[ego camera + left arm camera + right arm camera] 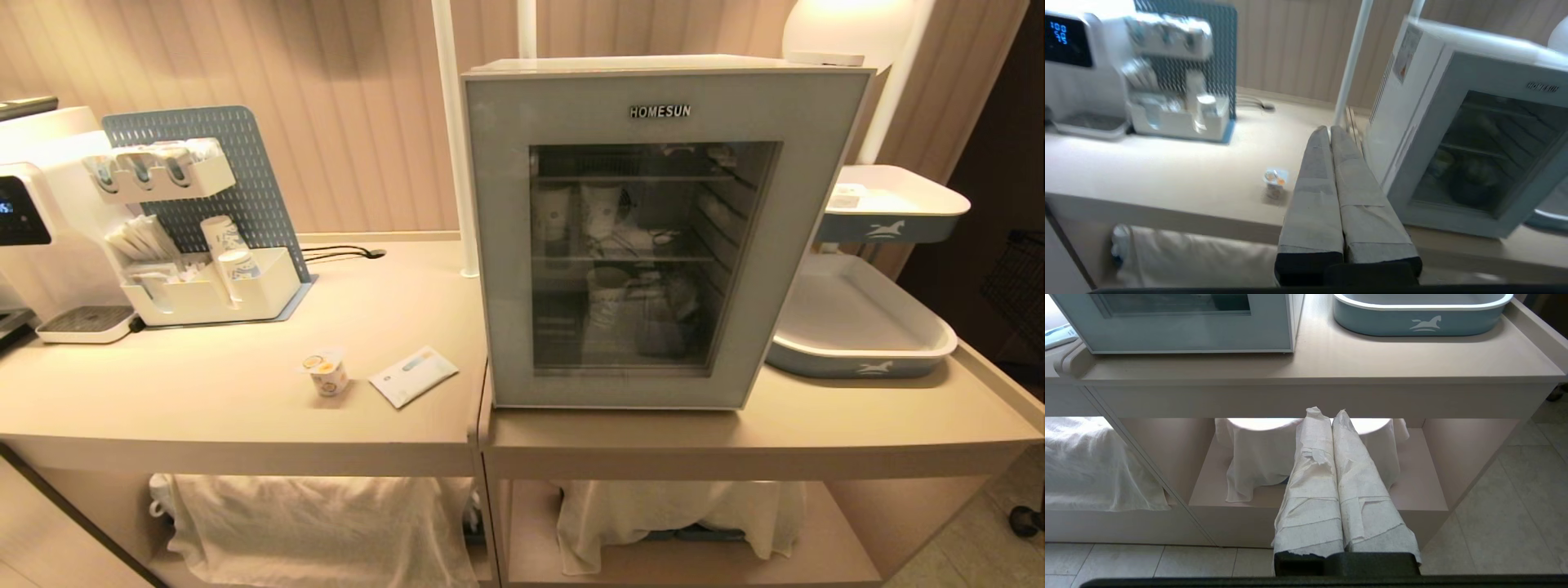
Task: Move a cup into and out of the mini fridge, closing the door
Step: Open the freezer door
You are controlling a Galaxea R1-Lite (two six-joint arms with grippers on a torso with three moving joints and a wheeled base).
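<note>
While the left pincer hangs pressed together, the cup stands apart.

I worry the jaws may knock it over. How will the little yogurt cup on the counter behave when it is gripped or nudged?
The yogurt cup looks small and probably light, so a nudge would likely slide or tip it. Its thin-looking plastic wall may dent under a hard squeeze. The flat sealed lid suggests little would spill.
</note>
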